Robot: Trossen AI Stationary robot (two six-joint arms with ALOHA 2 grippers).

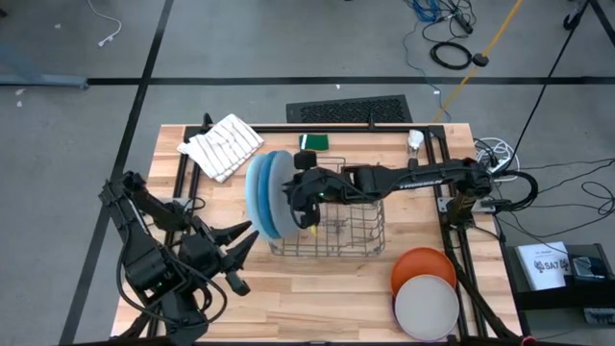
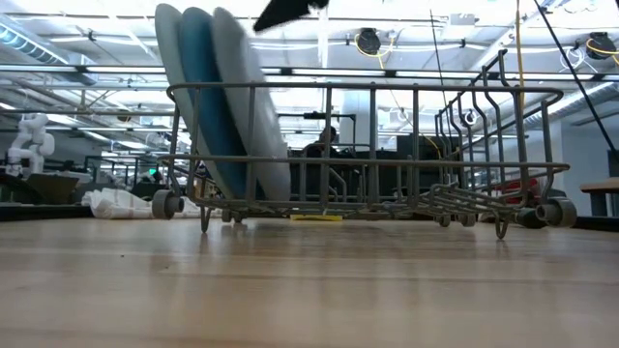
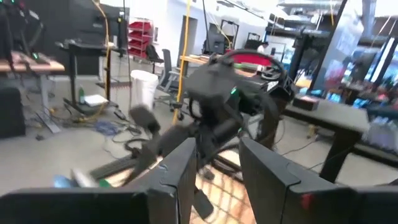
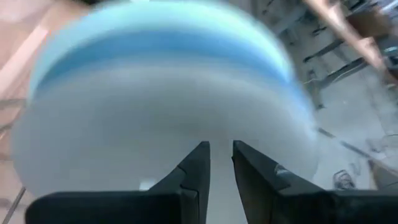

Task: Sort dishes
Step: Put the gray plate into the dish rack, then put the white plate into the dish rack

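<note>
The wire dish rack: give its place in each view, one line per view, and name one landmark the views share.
High view: wire dish rack at table centre, under the right gripper.
Low view: fills the middle of the picture.
Left wrist view: cannot be made out.
Right wrist view: not visible; plates fill the picture.
Shared landmark: the three upright plates at one end of the rack.

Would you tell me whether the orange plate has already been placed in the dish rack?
No, the orange plate lies flat on the table beside the dish rack, partly under the off-white plate.
</note>
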